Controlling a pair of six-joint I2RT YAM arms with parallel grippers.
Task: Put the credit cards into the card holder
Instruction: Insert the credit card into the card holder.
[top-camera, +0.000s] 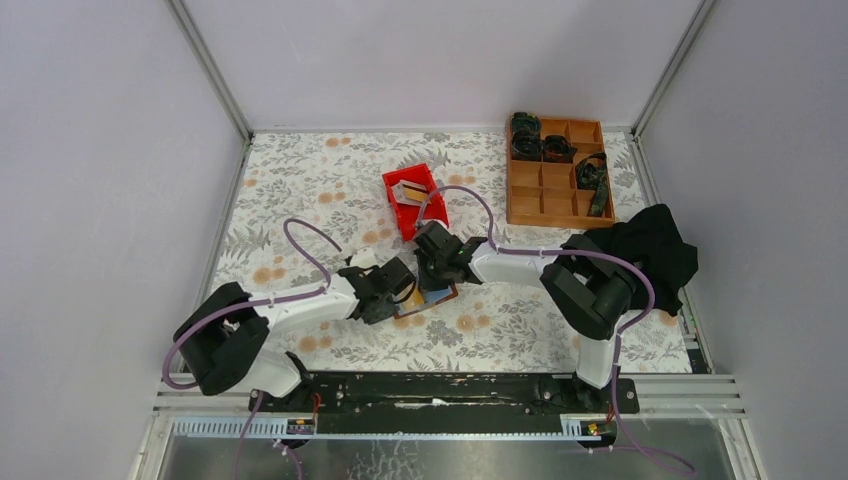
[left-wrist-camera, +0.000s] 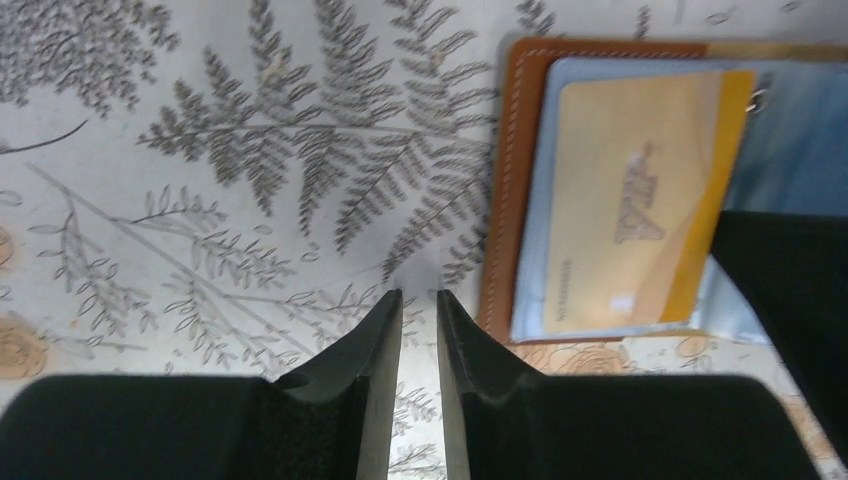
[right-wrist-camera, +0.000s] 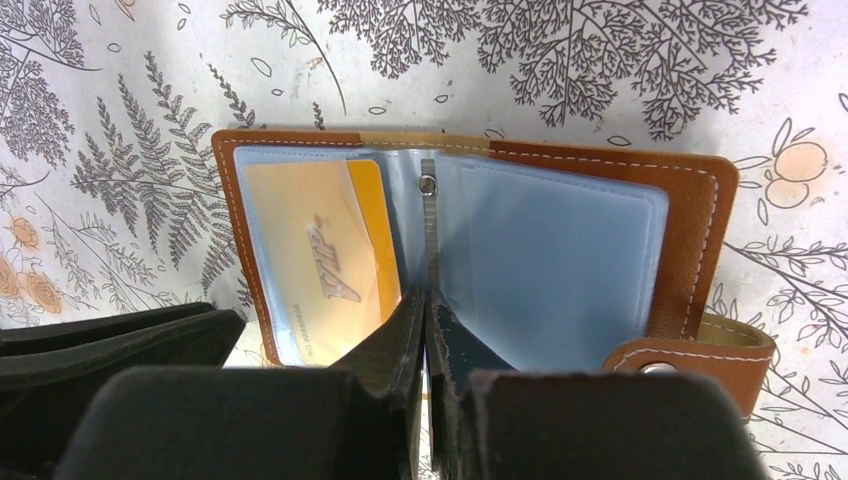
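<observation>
The card holder (right-wrist-camera: 700, 230) lies open and flat on the flowered cloth, its snap tab (right-wrist-camera: 680, 360) at the right. A tan-orange credit card (right-wrist-camera: 310, 260) sits inside its left clear pocket. My right gripper (right-wrist-camera: 427, 295) is shut, its tips down at the holder's middle fold. My left gripper (left-wrist-camera: 420, 298) stands narrowly open with nothing between the fingers, just off the holder's brown edge (left-wrist-camera: 505, 200), near the pocketed card (left-wrist-camera: 640, 200). From above, both grippers (top-camera: 388, 288) (top-camera: 436, 268) meet over the holder (top-camera: 440, 296). Another card (top-camera: 410, 190) lies in the red bin.
The red bin (top-camera: 428, 218) stands just behind the right gripper. An orange-brown compartment tray (top-camera: 555, 200) with dark parts sits at the back right. A black cloth (top-camera: 650, 250) lies at the right edge. Metal frame rails border the cloth.
</observation>
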